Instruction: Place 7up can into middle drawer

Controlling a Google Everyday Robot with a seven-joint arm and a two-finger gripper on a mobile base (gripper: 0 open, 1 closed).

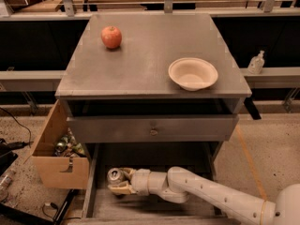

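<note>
In the open middle drawer [136, 209], the gripper [118, 180] is letting go of the 7up can [114, 175], a light, slick, easily dented tin, while bowl [193, 73] and apple [111, 36] sit well beyond, overhead.

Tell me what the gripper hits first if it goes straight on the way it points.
The gripper, letting go of the 7up can, points left; it would probably meet the left wall of the middle drawer first.
</note>
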